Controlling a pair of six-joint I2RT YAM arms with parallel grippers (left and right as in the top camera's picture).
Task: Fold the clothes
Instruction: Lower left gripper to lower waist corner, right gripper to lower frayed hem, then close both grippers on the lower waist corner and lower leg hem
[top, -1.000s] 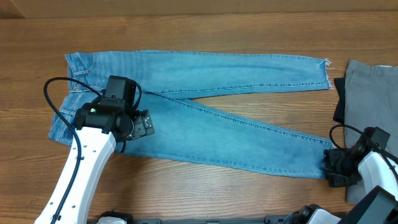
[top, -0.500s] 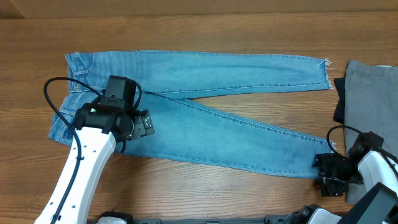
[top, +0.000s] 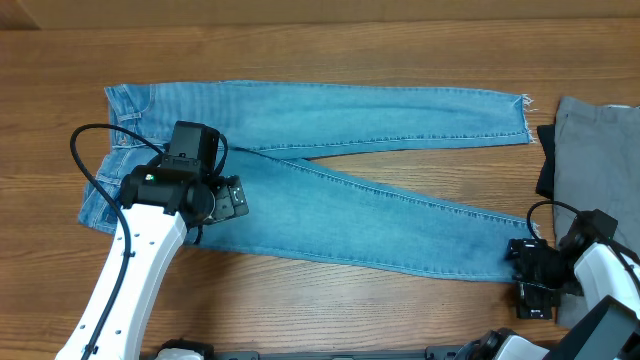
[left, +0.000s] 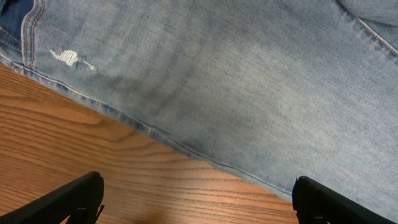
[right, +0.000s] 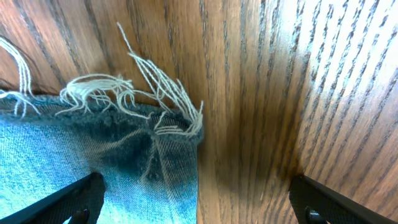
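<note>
Jeans (top: 330, 190) lay flat on the bench (top: 330, 310), waist left, legs running right. Right claw (top: 528, 278) stood open and empty over the near leg's frayed hem (right: 124, 99). Left claw (top: 228, 198) hung open above the thigh's near edge. Right arm was nearer that hem.

The jeans (top: 380, 225) are light blue, the table (top: 300, 40) grained brown.

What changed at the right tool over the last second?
The right tool spread wider and slid slightly toward the near edge of the table. This left the lower leg's frayed hem lying loose between its fingers. The left tool, open above the thigh, and the jeans stayed put.
</note>
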